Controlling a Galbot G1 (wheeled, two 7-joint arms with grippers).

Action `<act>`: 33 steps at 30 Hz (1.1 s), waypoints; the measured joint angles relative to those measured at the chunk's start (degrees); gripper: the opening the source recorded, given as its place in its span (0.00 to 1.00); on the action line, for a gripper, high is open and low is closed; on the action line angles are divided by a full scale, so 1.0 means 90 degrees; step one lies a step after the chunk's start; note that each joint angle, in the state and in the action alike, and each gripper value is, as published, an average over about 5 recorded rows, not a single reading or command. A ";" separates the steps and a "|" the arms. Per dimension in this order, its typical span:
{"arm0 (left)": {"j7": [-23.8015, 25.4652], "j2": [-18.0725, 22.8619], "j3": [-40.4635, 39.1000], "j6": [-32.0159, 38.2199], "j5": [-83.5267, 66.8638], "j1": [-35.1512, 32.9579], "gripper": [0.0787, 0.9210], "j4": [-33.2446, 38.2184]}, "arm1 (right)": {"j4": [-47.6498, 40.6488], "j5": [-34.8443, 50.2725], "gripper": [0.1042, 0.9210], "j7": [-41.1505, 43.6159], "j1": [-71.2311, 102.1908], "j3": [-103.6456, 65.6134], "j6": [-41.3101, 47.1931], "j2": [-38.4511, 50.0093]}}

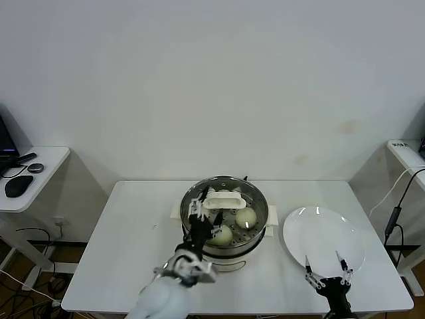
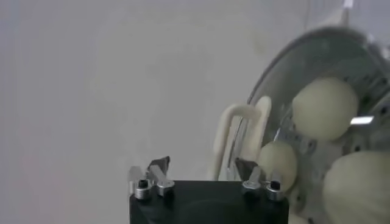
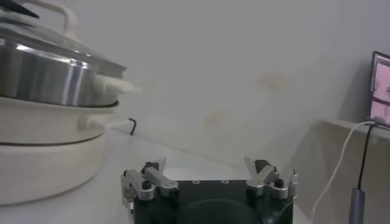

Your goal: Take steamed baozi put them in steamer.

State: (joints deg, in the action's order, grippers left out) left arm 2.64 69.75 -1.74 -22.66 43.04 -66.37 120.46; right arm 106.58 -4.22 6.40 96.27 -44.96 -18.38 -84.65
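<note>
The steamer [image 1: 229, 256], a shiny steel pot on a cream base, stands mid-table. Three steamed baozi [image 1: 246, 216] [image 1: 222, 234] lie on its perforated floor. My left gripper [image 1: 201, 214] hovers over the steamer's left side, open and holding nothing. The left wrist view shows its empty gripper [image 2: 204, 167] with three baozi [image 2: 323, 108] [image 2: 277, 163] [image 2: 359, 189] in the steamer [image 2: 317, 45] beyond the right fingertip [image 2: 247, 167]. My right gripper [image 1: 327, 266] [image 3: 210, 167] stands open and empty at the white plate's front edge, with the steamer [image 3: 49, 79] off to one side.
The white plate [image 1: 323, 239] right of the steamer holds nothing. A white lid handle [image 1: 224, 199] [image 2: 234, 140] sits at the steamer's back part. Side tables stand at far left [image 1: 40, 179] and far right [image 1: 405, 153], with a cable [image 1: 398, 199] hanging at the right.
</note>
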 measured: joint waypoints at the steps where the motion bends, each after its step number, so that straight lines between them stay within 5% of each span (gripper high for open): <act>1: -0.0114 0.0013 0.0161 0.0230 -0.0335 -0.0227 0.88 0.0118 | 0.0011 0.0012 0.88 -0.0001 0.0004 0.0011 -0.0003 0.0002; 9: -0.0884 0.0202 0.1515 0.2101 -0.2849 -0.2306 0.88 0.0882 | 0.0160 0.0285 0.88 0.0067 0.0142 0.0158 0.0069 0.0152; 16: -0.1359 0.0456 0.2152 0.2830 -0.4377 -0.3789 0.88 0.1015 | 0.0380 0.0757 0.88 0.0147 0.0389 0.0358 0.0272 0.0444; 33: -0.1479 0.0993 0.3206 0.3989 -0.5687 -0.4907 0.88 0.0073 | 0.0652 0.1356 0.88 0.0116 0.0672 0.0583 0.0780 0.0793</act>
State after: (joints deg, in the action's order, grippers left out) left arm -10.67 78.69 27.11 13.24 -8.14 -110.54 121.12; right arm 112.44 7.99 7.44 102.32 -39.71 -11.36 -77.51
